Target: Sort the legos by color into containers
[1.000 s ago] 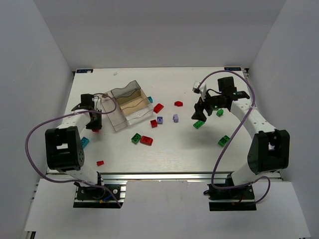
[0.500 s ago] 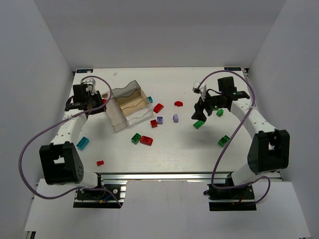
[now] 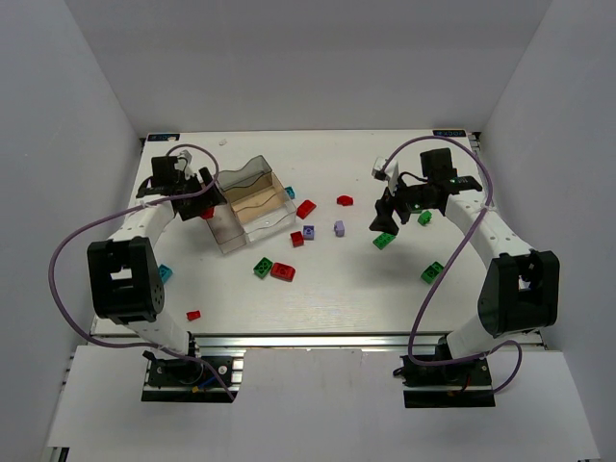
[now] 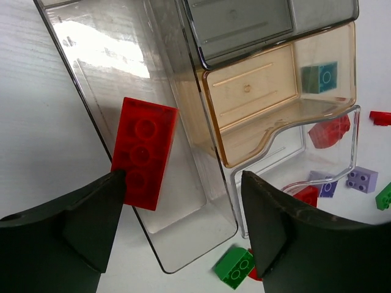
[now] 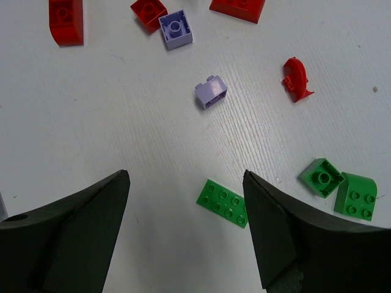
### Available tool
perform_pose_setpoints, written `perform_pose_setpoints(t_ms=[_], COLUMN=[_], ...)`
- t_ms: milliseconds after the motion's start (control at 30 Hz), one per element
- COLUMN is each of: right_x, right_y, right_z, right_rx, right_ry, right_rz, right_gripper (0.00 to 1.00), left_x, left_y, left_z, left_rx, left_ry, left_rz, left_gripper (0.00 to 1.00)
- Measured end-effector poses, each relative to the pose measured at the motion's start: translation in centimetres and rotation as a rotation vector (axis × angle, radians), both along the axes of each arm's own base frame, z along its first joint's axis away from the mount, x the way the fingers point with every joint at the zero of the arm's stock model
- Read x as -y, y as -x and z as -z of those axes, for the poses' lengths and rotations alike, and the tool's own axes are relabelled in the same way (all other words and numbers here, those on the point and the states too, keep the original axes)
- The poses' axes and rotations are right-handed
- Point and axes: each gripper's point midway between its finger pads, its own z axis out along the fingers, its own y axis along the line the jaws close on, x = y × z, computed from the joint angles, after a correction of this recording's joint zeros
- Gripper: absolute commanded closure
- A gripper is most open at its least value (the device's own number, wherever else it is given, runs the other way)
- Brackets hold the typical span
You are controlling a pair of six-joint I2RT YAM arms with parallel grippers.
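White counter (image 3: 337, 289): loose bricks (image 3: 282, 271) scattered mid-field. Clear box (image 3: 252, 204) sits left of centre. Left fingers (image 4: 79, 226) apart over its long clear section; red brick (image 4: 143, 152) is at its rim, just let go, touching one fingertip. Right fingers (image 5: 79, 226) apart, holding nothing, above flat green brick (image 5: 223, 202).
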Motion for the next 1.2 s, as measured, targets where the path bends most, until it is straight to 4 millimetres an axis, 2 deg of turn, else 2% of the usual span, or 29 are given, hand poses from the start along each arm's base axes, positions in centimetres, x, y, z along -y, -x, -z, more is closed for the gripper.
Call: perform_pose_setpoints(t_ms=[100, 133, 200, 233, 300, 367, 467, 567, 600, 667, 700, 733, 767, 800, 867, 967, 1067, 1200], right_x=[-0.1, -0.2, -0.3, -0.4, -0.6, -0.8, -1.1, -1.6, -1.8, -2.6, -3.3, -4.0, -4.9, -6.0, -8.3, -11.6, -14.5, -17.2], right_y=[0.1, 0.1, 0.1, 0.2, 0.3, 0.4, 0.6, 0.9, 1.1, 1.7, 2.1, 2.5, 2.9, 3.5, 4.8, 6.6, 7.9, 8.7], right_z=[0.0, 0.0, 0.0, 0.0, 0.0, 0.0, 0.0, -0.1, -0.1, -0.2, -0.1, 0.0, 0.3, 0.6, 1.5, 3.5, 5.4, 6.8], right_rx=[0.001, 0.003, 0.006, 0.007, 0.009, 0.011, 0.012, 0.026, 0.031, 0.054, 0.067, 0.077, 0.087, 0.095, 0.102, 0.095, 0.079, 0.052], right_ry=[0.000, 0.001, 0.001, 0.001, 0.000, 0.000, -0.001, -0.005, -0.010, -0.026, -0.035, -0.042, -0.044, -0.045, -0.042, -0.018, 0.016, 0.042], right_rz=[-0.005, -0.007, -0.013, -0.017, -0.026, -0.035, -0.045, -0.079, -0.097, -0.165, -0.209, -0.248, -0.288, -0.329, -0.403, -0.470, -0.485, -0.436], right_gripper=[0.20, 0.20, 0.20, 0.20, 0.20, 0.20, 0.19, 0.14, 0.12, 0.11, 0.11, 0.11, 0.11, 0.11, 0.11, 0.11, 0.11, 0.11], left_x=[0.1, 0.1, 0.3, 0.3, 0.6, 0.8, 1.0, 1.0, 0.9, 0.7, 0.5, 0.4, 0.3, 0.1, -0.2, -0.3, -0.3, -0.4], left_y=[0.0, 0.0, 0.0, 0.0, 0.0, 0.0, -0.1, -0.2, -0.2, 0.0, 0.2, 0.4, 1.0, 1.8, 3.7, 6.9, 10.3, 14.8], left_z=[0.0, 0.0, -0.1, -0.2, -0.3, -0.4, -0.6, -1.0, -1.3, -2.2, -3.1, -4.1, -5.4, -6.7, -9.5, -12.3, -11.6, -7.4], left_rx=[-0.002, -0.002, -0.001, -0.001, 0.000, 0.003, 0.005, 0.013, 0.017, 0.033, 0.054, 0.079, 0.110, 0.141, 0.212, 0.291, 0.270, 0.130], left_ry=[0.006, 0.009, 0.017, 0.023, 0.034, 0.046, 0.059, 0.061, 0.059, 0.050, 0.044, 0.038, 0.032, 0.025, 0.022, 0.036, 0.065, 0.108], left_rz=[-0.003, 0.001, 0.003, 0.001, 0.007, 0.012, 0.012, 0.008, 0.003, -0.013, -0.024, -0.033, -0.045, -0.060, -0.101, -0.155, -0.215, -0.328], left_gripper=[0.32, 0.44, 0.53, 0.53, 0.45, 0.32, 0.32, 0.56, 0.73, 0.76, 0.70, 0.60, 0.47, 0.28, 0.20, 0.17, 0.17, 0.17])
